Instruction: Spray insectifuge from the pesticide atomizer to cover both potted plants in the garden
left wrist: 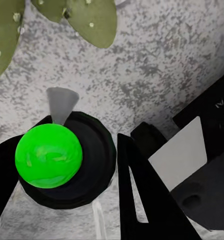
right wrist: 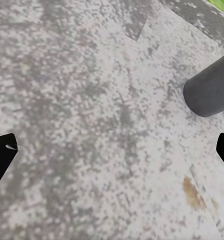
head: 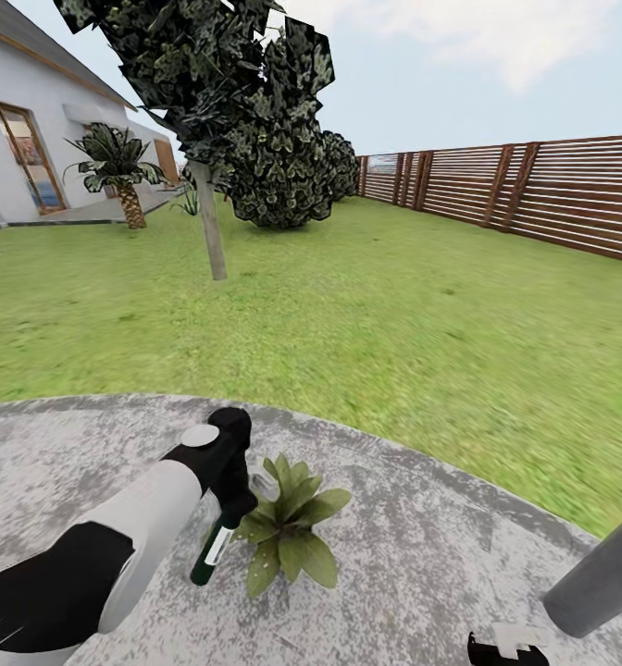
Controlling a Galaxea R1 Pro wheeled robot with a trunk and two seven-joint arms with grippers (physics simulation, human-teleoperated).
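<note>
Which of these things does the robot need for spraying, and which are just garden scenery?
Needed for the job:
- pesticide atomizer, held in the left gripper
- potted plant on the round paving

Just scenery:
- wooden fence
- tree and dark bush
- palm by the house
- grey post

The left hand [head: 220,499] covers the top of the pesticide atomizer [head: 209,553], the grey post [head: 596,581] and the right hand [head: 507,649] are cut off by the head view's edge, and the potted plant [head: 288,527] hides its pot.
</note>
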